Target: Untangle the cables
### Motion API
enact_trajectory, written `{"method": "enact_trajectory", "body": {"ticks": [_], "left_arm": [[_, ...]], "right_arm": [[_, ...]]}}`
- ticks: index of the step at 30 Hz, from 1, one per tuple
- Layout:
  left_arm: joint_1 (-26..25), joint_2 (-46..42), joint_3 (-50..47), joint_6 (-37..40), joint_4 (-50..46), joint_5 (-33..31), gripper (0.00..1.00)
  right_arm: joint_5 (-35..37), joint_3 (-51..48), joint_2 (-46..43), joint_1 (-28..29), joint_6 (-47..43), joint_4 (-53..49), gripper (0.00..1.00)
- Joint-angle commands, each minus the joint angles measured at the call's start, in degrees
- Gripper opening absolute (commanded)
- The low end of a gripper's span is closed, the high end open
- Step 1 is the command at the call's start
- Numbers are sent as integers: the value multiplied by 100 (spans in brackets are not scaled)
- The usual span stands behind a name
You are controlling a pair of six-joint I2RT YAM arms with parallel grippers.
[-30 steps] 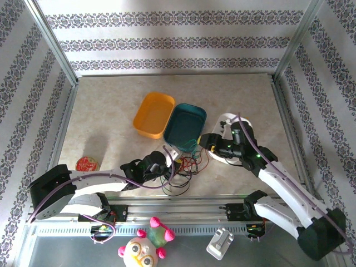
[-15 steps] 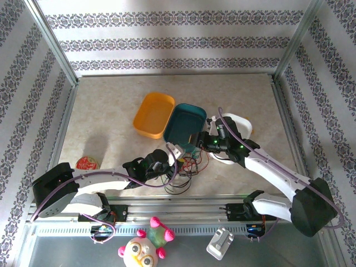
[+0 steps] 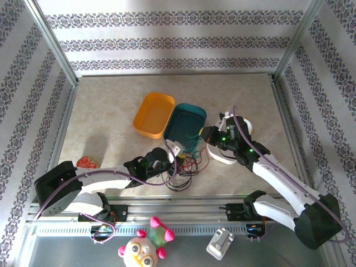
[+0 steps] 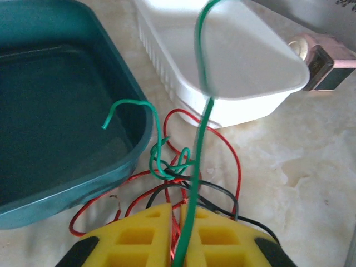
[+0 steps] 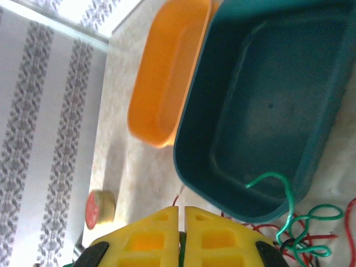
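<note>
Wires [image 3: 186, 167] lie in a messy heap on the table [image 3: 111, 111], touching the near side of the teal tub [image 4: 133, 150] and close to the white dish [image 4: 245, 61]. Your left gripper [image 4: 179, 233] is shut tight on the green wire [image 4: 201, 119], which climbs up from its yellow fingers and over the dish. Your right gripper [image 5: 182, 228] is shut too, with a thin bit of green between its fingers, so it looks like it pinches the same wire farther along. Low down, the green wire has a small knot [image 4: 169, 166], hooked around the red wire [image 4: 233, 161] and the black wire [image 4: 222, 192]. I think you should pull the two grippers apart slowly and watch the knot. If it gets tighter, stop and give some slack. Lift gently so the other wires don't drag into the tub.
</note>
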Motion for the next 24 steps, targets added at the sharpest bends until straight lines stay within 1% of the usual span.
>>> {"method": "enact_trajectory", "body": {"ticks": [1,3,7,10,13,14,16,17,18,21,24], "left_arm": [[177,167,-206,-138,104,-150,9],[231,258,-252,-155,180,-160,8],[286,438,-279,-188,264,-238,0],[311,499,-305,-242,340,-313,0],[312,493,-290,-287,412,-429,0],[312,492,-263,-295,408,-495,2],[308,472,-184,-321,350,-684,10],[312,471,-136,-343,318,-809,16],[312,471,-108,-385,302,-926,21],[312,430,-45,-439,328,-1017,31],[312,321,1,-492,300,-1016,37]], "right_arm": [[410,-86,-275,-276,60,-204,0],[417,-78,-405,-443,54,-309,0],[436,-79,-637,-756,33,-492,0],[403,-70,-821,-1114,16,-620,0],[486,31,-898,-1561,-59,-1009,0],[616,99,-889,-1712,-109,-1241,0],[897,214,-808,-1968,-260,-1655,0],[1002,263,-719,-2084,-324,-1827,0],[1050,303,-593,-2202,-384,-1933,0],[1058,433,-68,-2403,-577,-2175,0],[1029,598,536,-2426,-769,-2180,0]]}}
